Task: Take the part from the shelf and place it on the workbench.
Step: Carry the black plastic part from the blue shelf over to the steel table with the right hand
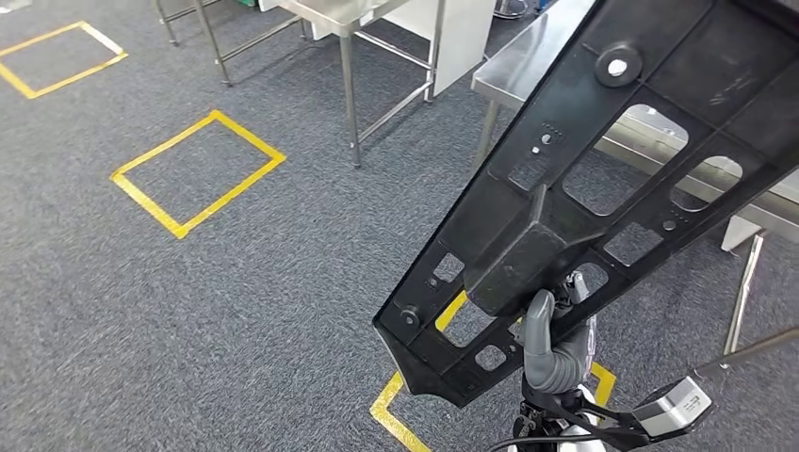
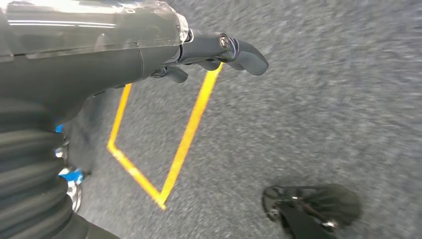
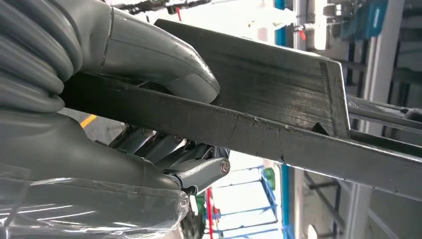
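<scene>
A long black plastic part [image 1: 603, 179] with several cut-out windows slants up across the right of the head view, its upper end over the steel workbench [image 1: 516, 73]. My right hand [image 1: 556, 344] grips the part near its lower end, thumb lying on its upper face. In the right wrist view the thumb [image 3: 159, 59] presses on top of the part's edge [image 3: 278, 134] and the fingers [image 3: 199, 169] wrap underneath. My left hand [image 2: 219, 50] hangs over the grey carpet holding nothing, fingers lightly bent.
A second steel table [image 1: 350, 19] stands at the back centre on thin legs. Yellow tape squares mark the carpet: one at the left middle [image 1: 198, 174], one at the far left [image 1: 57, 58], one below the part [image 1: 405, 414].
</scene>
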Robot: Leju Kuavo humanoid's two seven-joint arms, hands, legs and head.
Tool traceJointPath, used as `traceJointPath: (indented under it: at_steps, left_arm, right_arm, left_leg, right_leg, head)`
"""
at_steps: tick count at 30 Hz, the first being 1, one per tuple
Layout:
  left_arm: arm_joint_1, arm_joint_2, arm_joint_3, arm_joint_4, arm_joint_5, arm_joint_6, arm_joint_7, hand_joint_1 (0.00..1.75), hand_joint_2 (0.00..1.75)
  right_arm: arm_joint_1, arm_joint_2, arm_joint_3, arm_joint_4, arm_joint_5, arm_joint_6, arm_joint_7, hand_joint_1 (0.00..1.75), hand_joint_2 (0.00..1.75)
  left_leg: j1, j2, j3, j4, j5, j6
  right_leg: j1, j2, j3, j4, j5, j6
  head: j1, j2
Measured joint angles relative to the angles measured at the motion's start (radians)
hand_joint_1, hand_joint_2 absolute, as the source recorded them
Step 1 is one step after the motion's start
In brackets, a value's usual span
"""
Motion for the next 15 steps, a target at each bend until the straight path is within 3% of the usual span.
traceJointPath:
  at_steps: [2,4,5,7,9,10,11,12,13,15]
  left_arm:
    - [-0.002,0.0,0.0,0.0,0.001,-0.016,-0.013,0.0,1.75]
    - [-0.005,-0.001,-0.001,0.0,0.001,-0.031,-0.019,0.0,1.75]
    - [-0.008,-0.002,-0.001,0.0,0.001,-0.036,-0.019,0.0,1.75]
    - [-0.01,-0.002,-0.001,-0.001,0.0,-0.041,-0.016,0.0,1.75]
    - [-0.008,-0.002,-0.002,-0.001,0.003,-0.041,-0.012,0.0,1.75]
    - [-0.007,-0.002,-0.001,-0.001,0.007,-0.04,-0.011,0.0,1.75]
    - [-0.006,-0.001,-0.001,-0.001,0.012,-0.037,-0.012,0.0,1.75]
    - [-0.005,0.0,0.0,-0.001,0.017,-0.034,-0.012,0.0,1.75]
    - [-0.005,0.0,0.0,-0.001,0.021,-0.032,-0.012,0.0,1.75]
    - [-0.004,0.002,0.002,-0.001,0.024,-0.03,-0.013,0.0,1.75]
  right_arm:
    - [-0.003,-0.002,0.007,0.003,-0.004,-0.004,-0.004,1.75,1.75]
    - [-0.004,-0.005,0.012,0.005,-0.008,-0.007,-0.005,1.75,1.75]
    - [-0.002,-0.007,0.013,0.005,-0.008,-0.008,-0.005,1.75,1.75]
    - [-0.001,-0.009,0.018,0.004,-0.005,-0.01,-0.005,1.75,1.75]
    - [-0.001,-0.009,0.026,0.003,-0.002,-0.012,-0.004,1.75,1.75]
    - [0.0,-0.01,0.029,0.003,0.0,-0.012,-0.004,1.75,1.75]
    - [0.001,-0.011,0.031,0.003,0.003,-0.011,-0.004,1.75,1.75]
    - [0.002,-0.012,0.033,0.003,0.005,-0.01,-0.004,1.75,1.75]
    - [0.002,-0.014,0.033,0.003,0.007,-0.009,-0.004,1.75,1.75]
    - [0.002,-0.017,0.034,0.003,0.01,-0.007,-0.004,1.75,1.75]
  left_leg:
    - [-0.004,0.019,0.006,0.0,-0.006,-0.01]
    - [-0.006,0.041,0.013,-0.005,-0.009,-0.02]
    - [-0.006,0.038,0.017,-0.005,-0.012,-0.026]
    - [-0.003,-0.006,0.005,0.034,-0.042,-0.034]
    - [-0.001,-0.059,-0.052,0.153,-0.102,-0.036]
    - [0.0,-0.069,-0.089,0.222,-0.128,-0.037]
    - [-0.001,-0.072,-0.115,0.267,-0.136,-0.036]
    - [-0.001,-0.073,-0.126,0.275,-0.122,-0.035]
    - [-0.001,-0.076,-0.119,0.247,-0.092,-0.033]
    - [0.0,-0.103,-0.067,0.115,-0.017,-0.025]
  right_leg:
    - [0.012,-0.03,0.041,-0.082,0.02,-0.012]
    - [0.016,-0.015,0.04,-0.093,0.018,-0.022]
    - [0.014,-0.003,0.043,-0.098,0.02,-0.027]
    - [0.005,0.02,0.05,-0.11,0.026,-0.038]
    - [0.002,0.043,0.053,-0.113,0.028,-0.044]
    - [0.003,0.057,0.053,-0.112,0.028,-0.046]
    - [0.004,0.071,0.053,-0.111,0.028,-0.047]
    - [0.005,0.087,0.054,-0.109,0.027,-0.047]
    - [0.006,0.102,0.055,-0.106,0.025,-0.047]
    - [0.005,0.13,0.056,-0.099,0.021,-0.042]
  head:
    - [-0.001,0.0]
    - [-0.001,0.0]
    - [-0.001,0.0]
    - [-0.002,0.0]
    - [-0.005,0.0]
    - [-0.006,0.0]
    - [-0.007,0.0]
    - [-0.007,0.0]
    - [-0.007,0.0]
    - [-0.007,0.0]
